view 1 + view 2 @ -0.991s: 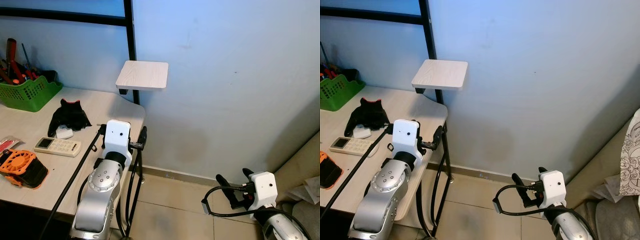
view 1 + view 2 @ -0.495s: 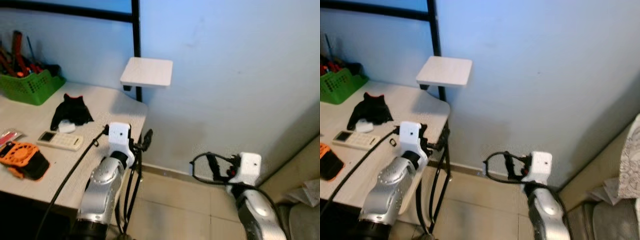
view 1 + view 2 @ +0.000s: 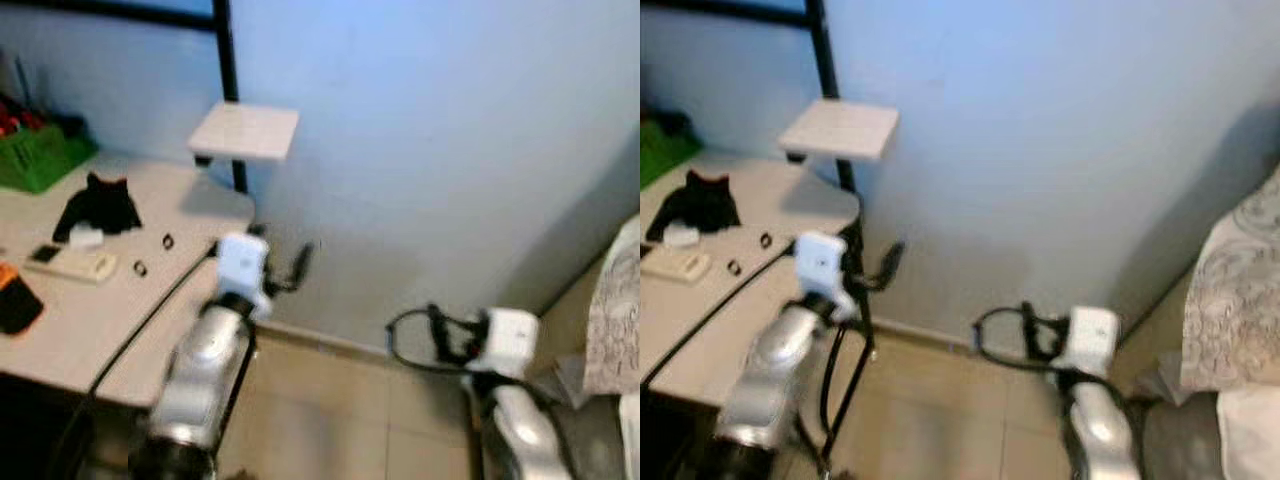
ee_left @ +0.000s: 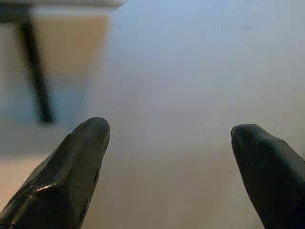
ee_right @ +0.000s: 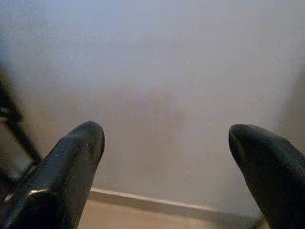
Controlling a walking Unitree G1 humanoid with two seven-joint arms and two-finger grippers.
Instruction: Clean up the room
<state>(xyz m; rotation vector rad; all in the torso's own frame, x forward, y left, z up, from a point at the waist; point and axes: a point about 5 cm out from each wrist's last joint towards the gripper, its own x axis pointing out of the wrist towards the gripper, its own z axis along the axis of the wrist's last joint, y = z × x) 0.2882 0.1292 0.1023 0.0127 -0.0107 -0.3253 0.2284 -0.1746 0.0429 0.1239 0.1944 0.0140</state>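
The picture is blurred by motion. A pale table stands at the left. On it lie a black glove, a white remote, an orange and black device and a green basket of tools. My left gripper hovers past the table's right corner, facing the blue wall, open with nothing between its fingers. My right gripper hangs over the tiled floor, also open and empty, its fingers pointing at the wall and skirting board.
A small white shelf juts from a black post above the table's far corner. Patterned fabric hangs at the right edge. Black table legs stand by my left arm. Tiled floor lies between the arms.
The whole view has swung to the right and blurred, so the camera moved. My right arm moved a little, mostly level, from where it was a second ago. Things on the table lie as before.
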